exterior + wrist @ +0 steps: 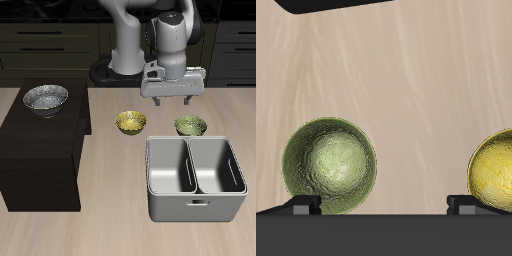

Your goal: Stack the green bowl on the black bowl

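gripper (173, 97) spread, holding nothing, above the green bowl (329, 166); looks light, stiff, glossy-slick; i'd pinch its rim.

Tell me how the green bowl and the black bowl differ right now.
The green bowl sits on the wooden tabletop, behind the grey bin; the black bowl rests on the dark cabinet. The green bowl is olive and mottled inside; the black bowl is silvery-grey and speckled inside. The black bowl looks wider. Both are round, upright and empty.
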